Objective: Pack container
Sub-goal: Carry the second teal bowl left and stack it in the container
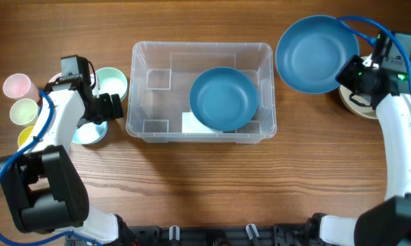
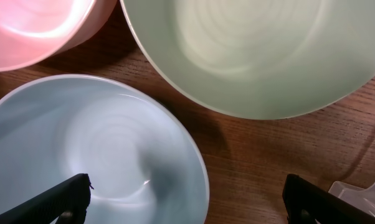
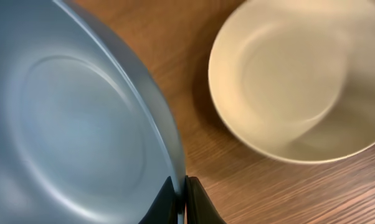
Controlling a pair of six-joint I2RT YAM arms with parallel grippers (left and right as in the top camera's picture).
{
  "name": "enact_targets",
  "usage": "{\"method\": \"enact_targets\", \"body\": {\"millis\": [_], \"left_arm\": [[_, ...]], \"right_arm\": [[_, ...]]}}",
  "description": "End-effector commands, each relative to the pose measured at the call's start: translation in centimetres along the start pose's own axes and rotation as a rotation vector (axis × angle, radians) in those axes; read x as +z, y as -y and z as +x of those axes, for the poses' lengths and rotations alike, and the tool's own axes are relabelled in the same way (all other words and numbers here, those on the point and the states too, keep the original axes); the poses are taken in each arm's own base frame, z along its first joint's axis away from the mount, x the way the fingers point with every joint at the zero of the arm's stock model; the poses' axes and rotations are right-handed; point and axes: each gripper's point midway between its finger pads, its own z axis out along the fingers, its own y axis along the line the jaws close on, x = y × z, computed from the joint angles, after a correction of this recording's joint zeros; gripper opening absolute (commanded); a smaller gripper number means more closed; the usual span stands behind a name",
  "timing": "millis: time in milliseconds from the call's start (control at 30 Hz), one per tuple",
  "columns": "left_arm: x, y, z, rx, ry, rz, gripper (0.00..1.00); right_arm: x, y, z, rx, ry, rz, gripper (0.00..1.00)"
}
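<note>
One stiff, likely light, slick blue bowl hung rim-pinched in the right end effector; the left end effector gaped wide.

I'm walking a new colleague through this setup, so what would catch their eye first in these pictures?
The big clear container at the table's centre, with a blue bowl lying inside it toward the right. Next, the second blue bowl at the far right, its rim pinched by the right end effector. At the left, the open left end effector hovers over a light blue bowl.
</note>
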Motion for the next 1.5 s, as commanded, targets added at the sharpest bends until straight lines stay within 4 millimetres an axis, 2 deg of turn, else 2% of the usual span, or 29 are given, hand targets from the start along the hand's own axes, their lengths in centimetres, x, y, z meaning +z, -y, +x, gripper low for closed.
{"method": "enact_targets", "body": {"millis": [0, 67, 233, 467, 567, 700, 933, 1167, 1267, 1467], "left_arm": [[0.5, 0.0, 0.5, 0.008, -0.019, 0.009, 1.0], [0.5, 0.0, 0.5, 0.008, -0.019, 0.009, 1.0], [0.5, 0.0, 0.5, 0.008, -0.019, 0.009, 1.0], [0.5, 0.0, 0.5, 0.008, -0.019, 0.009, 1.0], [0.5, 0.0, 0.5, 0.008, -0.019, 0.009, 1.0], [0.5, 0.0, 0.5, 0.008, -0.019, 0.009, 1.0], [0.5, 0.0, 0.5, 0.008, -0.019, 0.009, 1.0], [0.5, 0.0, 0.5, 0.008, -0.019, 0.009, 1.0], [0.5, 0.0, 0.5, 0.008, -0.019, 0.009, 1.0], [0.5, 0.0, 0.5, 0.008, -0.019, 0.009, 1.0]], "right_arm": [[-3.9, -1.2, -2.6, -0.148, 0.128, -0.049, 0.04], [-4.7, -2.4, -2.4, -0.217, 0.133, -0.105, 0.04], [-6.9, -7.8, -0.2, -0.427, 0.134, -0.299, 0.04], [-9.1, -16.0, 6.2, -0.851, 0.123, -0.481, 0.04], [-9.4, -18.0, 8.2, -0.936, 0.134, -0.447, 0.04], [-8.3, -20.2, 10.3, -1.009, 0.13, -0.42, 0.04], [-3.6, -22.2, 11.5, -0.96, 0.082, -0.385, 0.04], [0.7, -22.5, 13.4, -0.936, -0.006, -0.35, 0.04], [1.7, -22.3, 14.0, -0.934, -0.034, -0.339, 0.04], [2.0, -22.2, 14.2, -0.935, -0.04, -0.334, 0.04]]}}
